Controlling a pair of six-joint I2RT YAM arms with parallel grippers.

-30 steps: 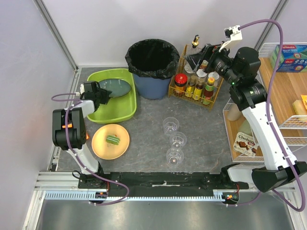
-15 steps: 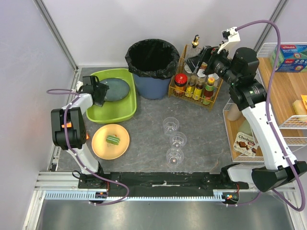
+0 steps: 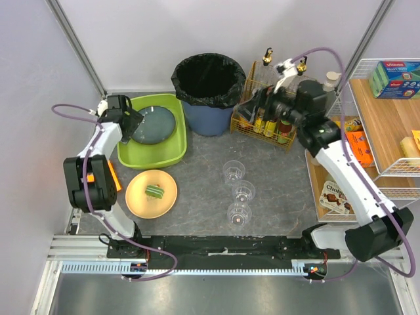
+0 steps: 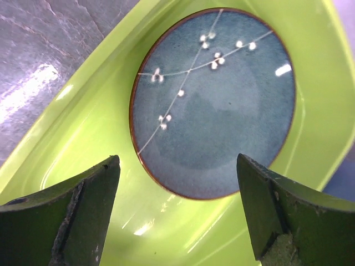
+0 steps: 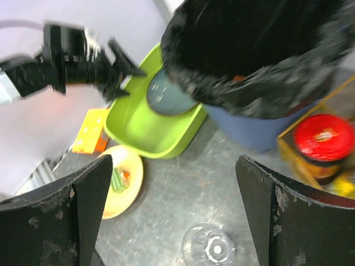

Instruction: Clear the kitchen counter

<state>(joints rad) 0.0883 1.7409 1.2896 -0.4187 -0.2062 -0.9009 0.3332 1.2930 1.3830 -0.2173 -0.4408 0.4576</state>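
Note:
The kitchen counter is a grey mottled top. It carries a green bin with a blue-grey plate lying in it. A yellow plate holds a green food piece. Three clear glasses stand in a row. My left gripper is open and empty above the bin's left side. In the left wrist view the gripper sits just short of the plate. My right gripper hovers open and empty over the condiment caddy. The right wrist view shows the gripper pointing across the counter.
A blue trash bin with a black bag stands at the back between the green bin and the caddy. A white wire rack with wooden shelves holds boxes and packets on the right. A metal frame edges the counter.
My left gripper drew back to the bin's left rear, away from the plate. My right arm swung left and down from beside the rack to over the caddy.

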